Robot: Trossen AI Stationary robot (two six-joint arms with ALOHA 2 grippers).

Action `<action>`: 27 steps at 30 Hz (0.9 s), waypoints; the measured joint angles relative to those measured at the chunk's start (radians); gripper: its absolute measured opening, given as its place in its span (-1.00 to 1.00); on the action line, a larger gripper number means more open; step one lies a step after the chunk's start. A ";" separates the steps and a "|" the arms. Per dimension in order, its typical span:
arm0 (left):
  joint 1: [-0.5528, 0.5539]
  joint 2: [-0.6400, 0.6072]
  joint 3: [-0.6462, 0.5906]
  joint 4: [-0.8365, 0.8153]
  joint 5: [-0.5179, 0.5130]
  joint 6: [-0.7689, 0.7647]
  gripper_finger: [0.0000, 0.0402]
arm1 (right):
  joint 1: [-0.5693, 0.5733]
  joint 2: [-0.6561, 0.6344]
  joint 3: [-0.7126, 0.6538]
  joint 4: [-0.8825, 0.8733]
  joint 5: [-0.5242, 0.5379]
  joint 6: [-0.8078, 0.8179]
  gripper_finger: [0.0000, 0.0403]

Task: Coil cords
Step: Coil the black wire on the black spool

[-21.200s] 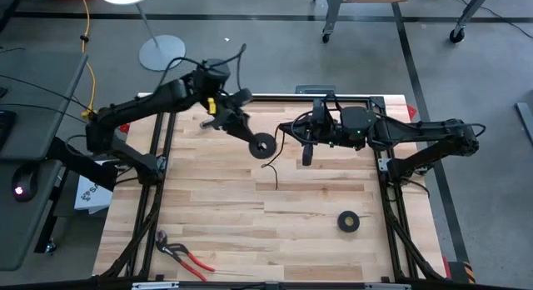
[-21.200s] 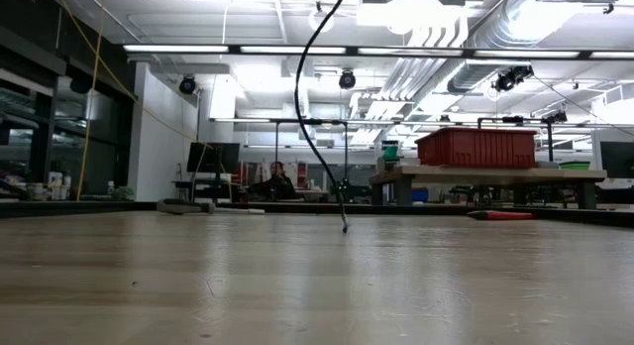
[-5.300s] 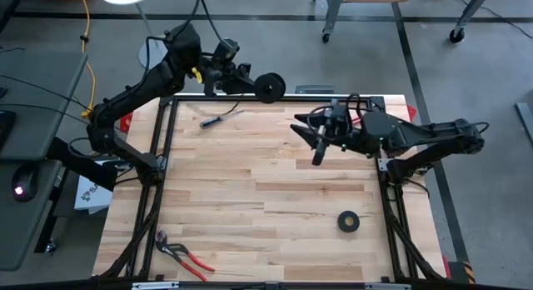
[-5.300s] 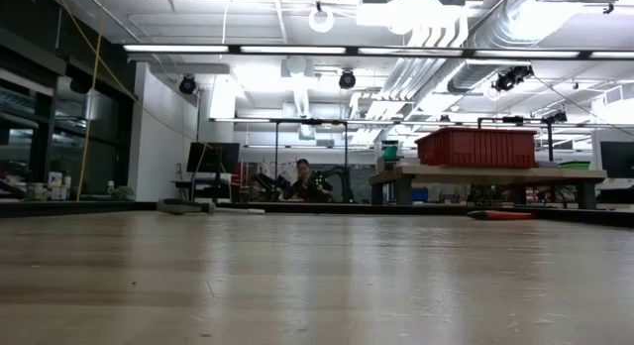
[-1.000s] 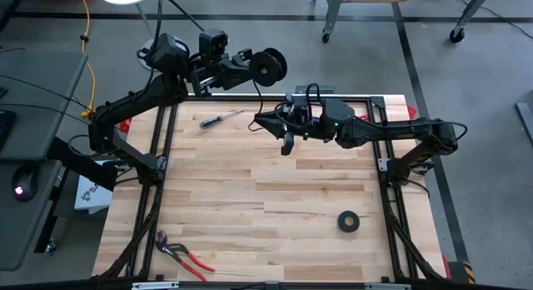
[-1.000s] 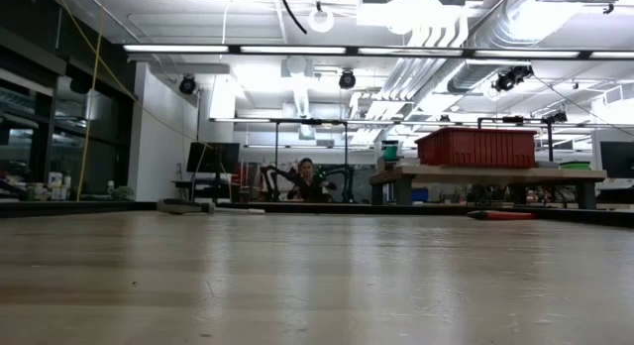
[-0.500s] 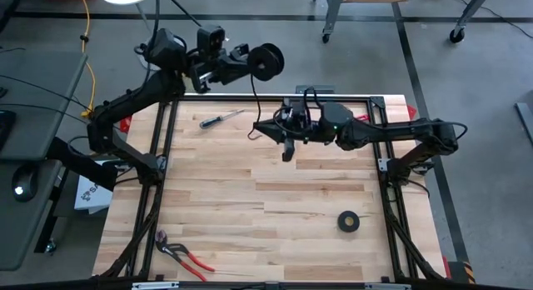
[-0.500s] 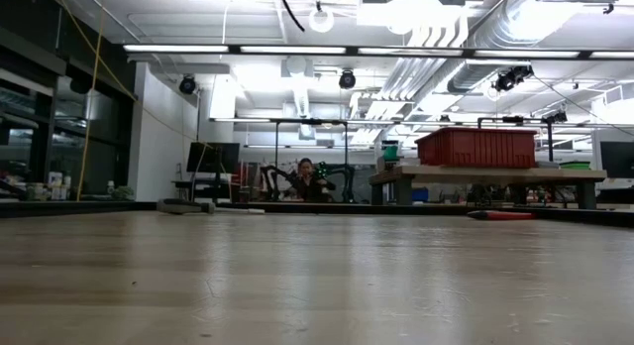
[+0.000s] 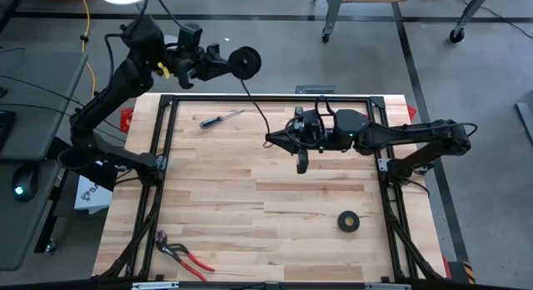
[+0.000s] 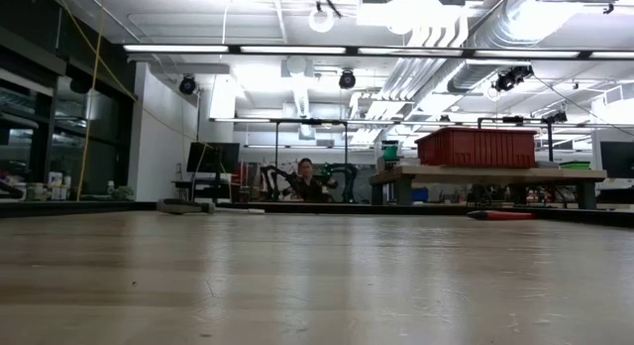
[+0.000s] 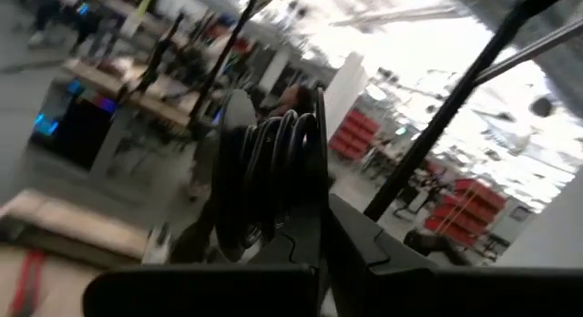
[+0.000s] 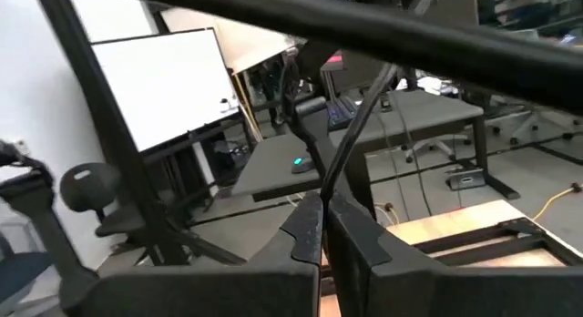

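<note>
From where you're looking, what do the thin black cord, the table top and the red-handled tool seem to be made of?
Thin black cord: seems rubber or plastic sheathed, matte; it bends freely and winds into tight loops.
Table top: pale wood, smooth finish; plank seams and grain show.
Red-handled pliers: probably dull grey metal jaws; the red handles look plastic or rubber coated, though too small to be sure.

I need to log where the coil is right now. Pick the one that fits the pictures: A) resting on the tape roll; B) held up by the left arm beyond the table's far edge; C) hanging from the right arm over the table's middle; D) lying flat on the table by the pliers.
B: the high view shows the coiled cord in the left gripper, off past the table's far edge.
</note>
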 joint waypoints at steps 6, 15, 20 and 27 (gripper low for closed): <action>0.009 -0.037 0.000 -0.217 -0.008 0.083 -1.00 | 0.017 -0.045 0.000 -0.101 0.006 0.019 -1.00; 0.012 -0.047 0.000 -0.282 -0.077 0.161 -1.00 | 0.064 -0.054 0.000 -0.183 0.025 0.044 -1.00; 0.023 -0.047 0.000 -0.435 -0.026 0.163 -1.00 | 0.068 -0.071 0.000 -0.254 0.014 0.061 -0.99; 0.009 -0.043 0.000 -0.675 0.020 0.202 -1.00 | 0.068 -0.136 0.000 -0.340 0.017 0.061 -0.99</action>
